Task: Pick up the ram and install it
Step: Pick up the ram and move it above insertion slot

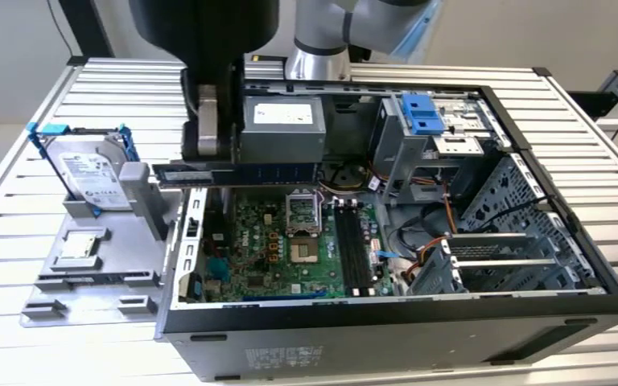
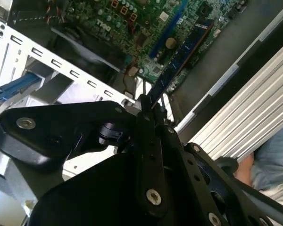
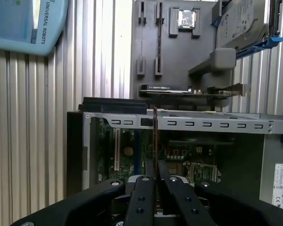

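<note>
Blue-green ram [image 1: 247, 174] pinched near its middle by the clamped gripper [image 1: 202, 161] — sticks out level above the open PC case [image 1: 395, 310] rim, free air around it — contact edge hard to make out.

desk [image 1: 9, 217]: slatted metal top | open computer case [image 1: 395, 334]: on desk | grey holder tray [image 1: 84, 273]: just beside case, exterior view's left

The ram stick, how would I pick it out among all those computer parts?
Find the open computer case. Over its green motherboard, toward the exterior view's left, the black tool clamps a long thin dark stick: the ram. Unlike the black slots below, it hangs level in the air and bears a pale label.
</note>
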Controlling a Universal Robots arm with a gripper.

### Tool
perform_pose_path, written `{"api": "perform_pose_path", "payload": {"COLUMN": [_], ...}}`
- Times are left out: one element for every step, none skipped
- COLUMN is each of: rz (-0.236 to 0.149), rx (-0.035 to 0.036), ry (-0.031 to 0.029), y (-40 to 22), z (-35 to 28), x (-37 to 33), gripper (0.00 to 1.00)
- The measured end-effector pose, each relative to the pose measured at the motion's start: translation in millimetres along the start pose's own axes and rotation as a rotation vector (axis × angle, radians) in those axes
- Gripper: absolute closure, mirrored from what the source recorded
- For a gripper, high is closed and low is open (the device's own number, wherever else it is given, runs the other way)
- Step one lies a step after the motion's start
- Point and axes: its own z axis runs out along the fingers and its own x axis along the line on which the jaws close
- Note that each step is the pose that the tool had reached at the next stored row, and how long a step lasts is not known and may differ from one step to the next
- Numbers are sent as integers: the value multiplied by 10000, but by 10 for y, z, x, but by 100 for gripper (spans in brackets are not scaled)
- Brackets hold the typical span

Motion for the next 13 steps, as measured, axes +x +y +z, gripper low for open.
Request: {"api": "perform_pose_path", "payload": {"rz": [-1,-1,-1,0,1,1,0,0,0,1,2,1,1], "rx": [-4,-6,-11,-15,-20,-25,-29,-31,-33,-34,-34,-35,-38], "ry": [1,0,3,4,7,11,12,13,14,15,16,17,17], "y": [-39,-73,-109,-142,-180,-213,-246,-274,-304,-331,-357,-386,-421], "z": [-1,-2,-4,-5,-5,-6,-7,-8,-9,-10,-11,-11,-13], "x": [-1,-3,-6,-9,-12,-14,-17,-19,-21,-24,-27,-30,-32], "gripper": [100,100,100,100,100,100,100,100,100,100,100,100,100]}}
